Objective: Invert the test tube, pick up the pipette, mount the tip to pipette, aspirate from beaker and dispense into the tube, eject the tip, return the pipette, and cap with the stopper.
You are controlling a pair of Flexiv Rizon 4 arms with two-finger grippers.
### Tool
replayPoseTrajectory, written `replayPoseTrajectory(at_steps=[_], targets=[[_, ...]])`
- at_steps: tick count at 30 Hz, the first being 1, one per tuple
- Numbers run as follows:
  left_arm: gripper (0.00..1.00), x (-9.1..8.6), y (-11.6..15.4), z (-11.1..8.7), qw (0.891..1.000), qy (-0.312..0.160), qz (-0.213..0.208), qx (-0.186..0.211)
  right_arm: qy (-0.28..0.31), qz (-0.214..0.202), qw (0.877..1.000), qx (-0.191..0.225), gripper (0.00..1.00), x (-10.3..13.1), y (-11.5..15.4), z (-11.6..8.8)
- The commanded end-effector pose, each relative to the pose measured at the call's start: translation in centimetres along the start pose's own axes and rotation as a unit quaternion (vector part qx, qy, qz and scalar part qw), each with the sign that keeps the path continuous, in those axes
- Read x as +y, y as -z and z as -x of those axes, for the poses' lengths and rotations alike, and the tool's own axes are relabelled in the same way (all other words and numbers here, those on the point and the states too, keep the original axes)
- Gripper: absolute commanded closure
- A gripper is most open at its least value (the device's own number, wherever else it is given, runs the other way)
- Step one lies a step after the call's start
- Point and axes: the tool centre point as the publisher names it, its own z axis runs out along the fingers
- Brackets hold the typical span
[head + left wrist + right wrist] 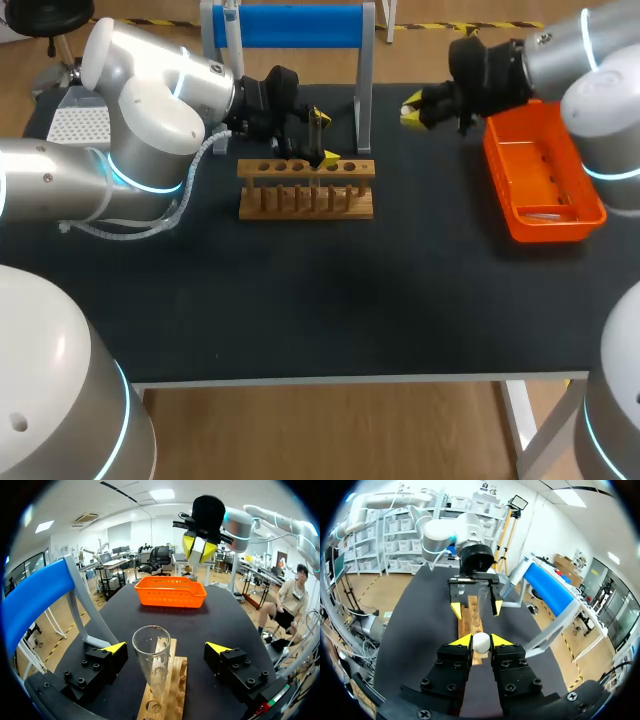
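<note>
Your left arm and right arm: silver-white rounded shells, glowing cyan joint rings, black screw-studded jaws, yellow-tipped.

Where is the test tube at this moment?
In the left wrist view the test tube stands upright in the wooden rack, between the open fingers of the left tool, not touched by them.

Lab: glass test tube, wooden tube rack, black table.
</note>
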Motion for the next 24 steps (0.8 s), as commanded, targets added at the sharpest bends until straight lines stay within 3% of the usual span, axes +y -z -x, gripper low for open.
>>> replayPoseTrajectory(at_steps=[1,24], targets=[[0.0,0.0,0.0,0.1,1.0,0.0,0.0,0.001,0.005,-0.001,0.998,0.059,1.0,0.9,-0.8,1.1],[0.0,0.0,0.0,0.1,1.0,0.0,0.0,0.001,0.027,-0.003,0.992,0.12,1.0,5.1,-5.5,3.0]])
